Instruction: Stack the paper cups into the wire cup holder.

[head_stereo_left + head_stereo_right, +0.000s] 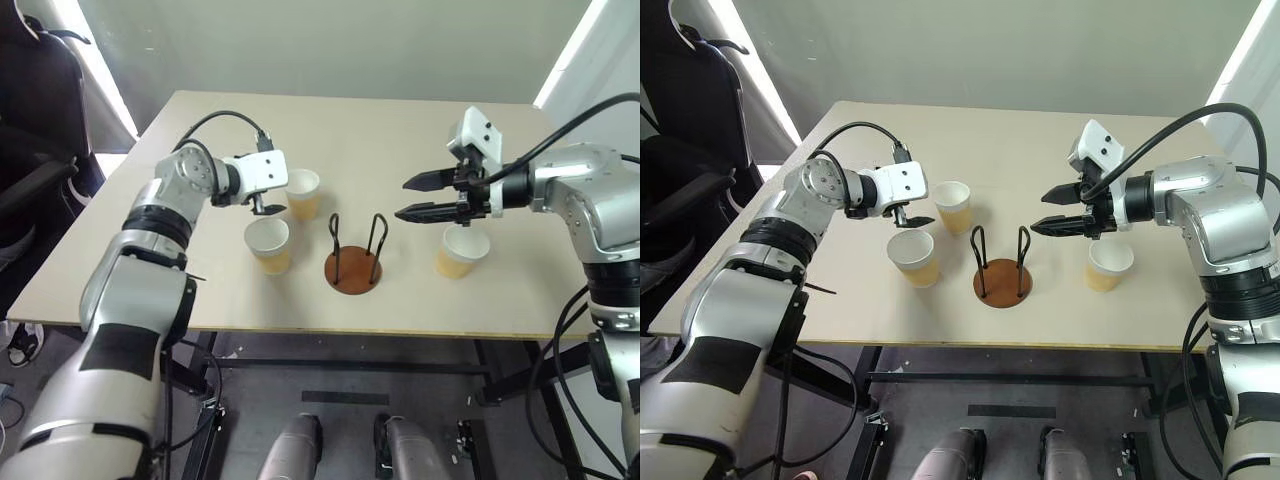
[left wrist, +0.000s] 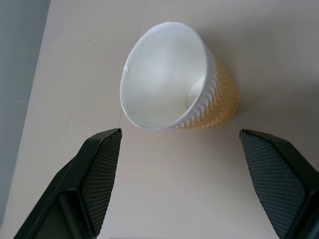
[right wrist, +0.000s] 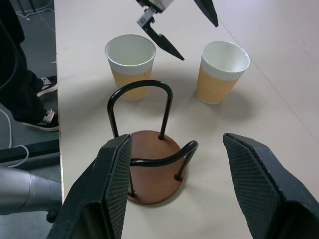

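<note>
**Holder empty, both grippers spread, no cup held**

Head views: wire cup holder (image 1: 354, 262) stands empty near the middle of the counter's (image 1: 400, 130) near edge. Three paper cups, all upright on the counter: near-left cup (image 1: 268, 245) just beside the holder, far-left cup (image 1: 302, 193) behind it toward the far edge, right cup (image 1: 462, 250) on the holder's other side. Left gripper (image 1: 268, 209) hangs between the two left cups, jaws apart, probably lining up on one. Right gripper (image 1: 422, 197) hovers above the right cup, jaws apart, aimed toward the holder.

Left wrist view: one cup (image 2: 172, 79) sits ahead of the spread fingers (image 2: 102, 174), not yet between them, no contact.

Right wrist view: holder (image 3: 149, 164) sits ahead, framed by the wide-apart fingers (image 3: 112, 184); both left cups stand beyond it, with the left gripper above them. Nothing stacked yet.
</note>
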Robot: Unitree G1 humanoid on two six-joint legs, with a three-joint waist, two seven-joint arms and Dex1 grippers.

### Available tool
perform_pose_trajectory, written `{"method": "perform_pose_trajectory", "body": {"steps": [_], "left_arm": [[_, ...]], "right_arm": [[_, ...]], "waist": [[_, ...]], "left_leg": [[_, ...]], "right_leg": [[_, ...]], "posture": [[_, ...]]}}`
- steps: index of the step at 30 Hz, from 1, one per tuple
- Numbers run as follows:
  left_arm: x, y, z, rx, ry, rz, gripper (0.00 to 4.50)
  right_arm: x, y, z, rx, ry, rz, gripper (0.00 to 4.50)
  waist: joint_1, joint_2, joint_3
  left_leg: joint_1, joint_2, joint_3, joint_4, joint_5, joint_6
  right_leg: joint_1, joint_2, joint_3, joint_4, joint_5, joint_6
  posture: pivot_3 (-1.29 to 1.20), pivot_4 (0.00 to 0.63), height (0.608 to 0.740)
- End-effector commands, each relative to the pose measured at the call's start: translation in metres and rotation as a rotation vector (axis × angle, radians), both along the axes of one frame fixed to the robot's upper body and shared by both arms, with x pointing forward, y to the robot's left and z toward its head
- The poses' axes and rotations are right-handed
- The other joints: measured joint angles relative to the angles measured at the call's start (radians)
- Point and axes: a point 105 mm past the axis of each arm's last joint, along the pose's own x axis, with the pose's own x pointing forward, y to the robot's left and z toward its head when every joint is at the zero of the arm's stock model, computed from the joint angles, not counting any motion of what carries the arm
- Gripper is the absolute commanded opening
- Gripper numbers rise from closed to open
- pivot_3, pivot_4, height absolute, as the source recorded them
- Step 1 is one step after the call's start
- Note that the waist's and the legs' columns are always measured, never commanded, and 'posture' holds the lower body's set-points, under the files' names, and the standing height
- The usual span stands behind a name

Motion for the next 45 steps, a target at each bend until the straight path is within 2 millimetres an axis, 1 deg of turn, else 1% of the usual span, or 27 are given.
{"method": "perform_pose_trajectory", "body": {"steps": [1,11,14,18,23,24,29,34,41,45], "left_arm": [[0.004,-0.011,0.014,-0.002,-0.071,-0.013,4.07],[0.006,-0.028,0.000,0.030,-0.064,-0.035,4.07],[0.006,-0.028,-0.005,0.048,-0.054,-0.037,3.42],[0.005,-0.029,-0.011,0.057,-0.029,-0.043,2.02],[0.004,-0.031,-0.011,0.053,-0.019,-0.054,0.22],[0.003,-0.031,-0.010,0.049,-0.018,-0.056,0.03],[0.002,-0.027,-0.001,0.049,-0.014,-0.066,0.03],[-0.003,-0.026,0.012,0.045,0.007,-0.110,0.03],[-0.015,-0.042,0.063,-0.039,0.015,-0.217,0.03],[-0.028,-0.051,0.089,-0.049,0.038,-0.308,0.03]], "right_arm": [[-0.003,0.000,0.021,0.015,-0.081,0.006,2.90],[-0.002,0.001,0.023,0.020,-0.096,0.001,2.90],[-0.001,0.001,0.023,0.024,-0.102,-0.005,2.95],[0.000,0.001,0.025,0.033,-0.110,-0.014,2.95],[0.002,0.000,0.027,0.043,-0.115,-0.021,2.95],[0.002,0.000,0.027,0.045,-0.115,-0.023,2.95],[0.005,-0.002,0.028,0.044,-0.120,-0.029,2.95],[0.008,-0.009,0.027,0.020,-0.151,-0.027,2.95],[0.008,-0.027,0.032,-0.083,-0.247,0.010,2.95],[0.002,-0.035,0.025,-0.155,-0.266,0.047,2.95]], "waist": [[0.001,0.000,0.000],[0.001,0.000,0.000],[0.001,0.000,0.000],[0.002,0.000,0.000],[0.002,0.000,0.000],[0.002,0.000,0.000],[0.002,0.000,0.000],[0.003,0.000,0.000],[0.010,0.000,0.000],[0.009,0.000,0.000]], "left_leg": [[0.000,-0.001,0.001,0.000,0.000,0.000],[0.001,0.000,0.001,0.002,0.001,0.001],[0.000,0.000,0.002,0.002,0.002,0.001],[0.000,0.000,0.002,0.002,0.002,0.002],[0.001,0.000,0.002,0.002,0.002,0.002],[0.001,-0.001,0.002,0.002,0.002,0.002],[0.001,0.000,0.002,0.002,0.002,0.002],[0.001,0.000,0.002,0.002,0.002,0.002],[-0.003,-0.001,-0.001,0.002,0.001,0.002],[-0.003,-0.001,0.001,0.001,-0.001,0.001]], "right_leg": [[0.000,0.000,0.000,0.000,0.000,0.000],[0.001,0.000,0.001,0.000,0.003,0.001],[0.001,0.000,0.002,0.000,0.003,0.001],[0.001,0.000,0.002,0.000,0.003,0.001],[0.002,0.000,0.002,0.000,0.003,0.002],[0.002,0.000,0.002,0.000,0.003,0.002],[0.001,0.000,0.002,-0.001,0.003,0.002],[0.001,0.000,0.002,-0.001,0.003,0.002],[0.000,0.000,0.002,-0.002,0.003,0.002],[0.000,0.000,0.002,-0.003,0.003,0.003]], "posture": [[0.00,0.150,0.740],[0.00,0.150,0.740],[0.00,0.150,0.740],[0.00,0.150,0.740],[0.00,0.150,0.740],[0.00,0.150,0.740],[0.00,0.150,0.740],[0.00,0.150,0.740],[0.00,0.150,0.740],[0.00,0.150,0.740]]}}
